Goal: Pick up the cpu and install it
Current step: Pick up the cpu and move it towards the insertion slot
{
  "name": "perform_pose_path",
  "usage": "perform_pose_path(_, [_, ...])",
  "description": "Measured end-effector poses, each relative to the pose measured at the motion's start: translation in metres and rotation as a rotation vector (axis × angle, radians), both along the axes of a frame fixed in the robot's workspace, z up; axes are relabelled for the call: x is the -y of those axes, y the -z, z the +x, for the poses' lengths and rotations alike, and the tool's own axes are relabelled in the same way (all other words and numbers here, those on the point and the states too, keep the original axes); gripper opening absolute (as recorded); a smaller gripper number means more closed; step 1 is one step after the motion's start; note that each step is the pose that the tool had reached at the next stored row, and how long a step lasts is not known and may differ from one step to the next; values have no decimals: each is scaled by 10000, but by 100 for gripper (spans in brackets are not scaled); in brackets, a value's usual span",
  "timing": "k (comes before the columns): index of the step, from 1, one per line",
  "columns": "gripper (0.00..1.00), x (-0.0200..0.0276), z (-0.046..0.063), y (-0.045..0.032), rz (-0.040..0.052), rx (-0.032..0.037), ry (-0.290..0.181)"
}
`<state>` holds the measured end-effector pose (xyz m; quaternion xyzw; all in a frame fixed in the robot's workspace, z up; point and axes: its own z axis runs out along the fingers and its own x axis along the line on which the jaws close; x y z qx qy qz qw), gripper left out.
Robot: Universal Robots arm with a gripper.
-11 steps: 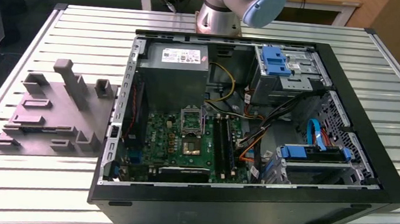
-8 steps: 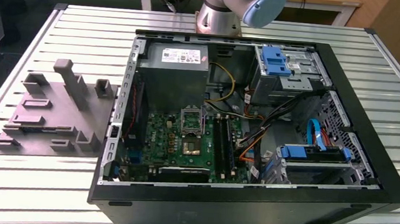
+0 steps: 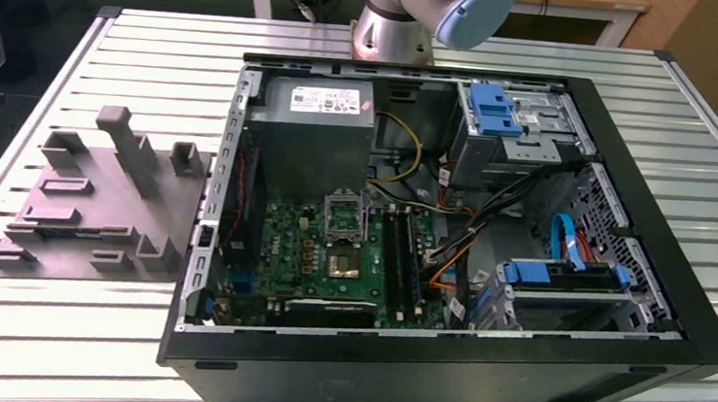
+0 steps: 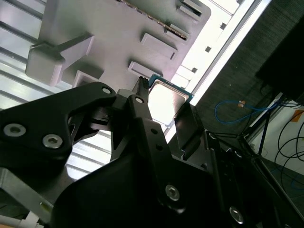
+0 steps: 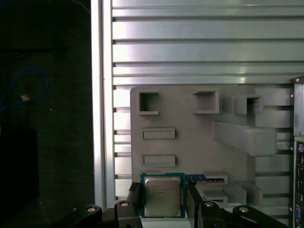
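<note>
Between the two black fingers [image 5: 134, 195] of the gripper [image 4: 164, 100], the cpu [image 5: 162, 194] is seen in both wrist views, with its pale metal top turned toward the cameras. A finger meets its green rim on each of two opposite edges. The jaws are judged to be clamped on the cpu, as no gap is made out on either side. Behind it a grey tray [image 5: 190, 142] of pockets and blocks is spread on the slatted table [image 5: 199, 47]. The cpu is lifted clear of the tray. In the exterior view the tray is found at nine o'clock from the open computer case [image 3: 449, 370]. The metal-framed socket [image 3: 343, 213] is seen on the circuit board [image 3: 308, 255] within the case, well apart from the tray. The pick-up is judged made. The carrying over and the seating in the socket are left undone.
</note>
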<state>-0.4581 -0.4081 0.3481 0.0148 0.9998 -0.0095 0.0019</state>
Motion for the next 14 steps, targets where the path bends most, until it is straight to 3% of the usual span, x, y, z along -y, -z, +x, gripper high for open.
perform_pose_path(14, [47, -1, 0, -57, 0, 0, 0])
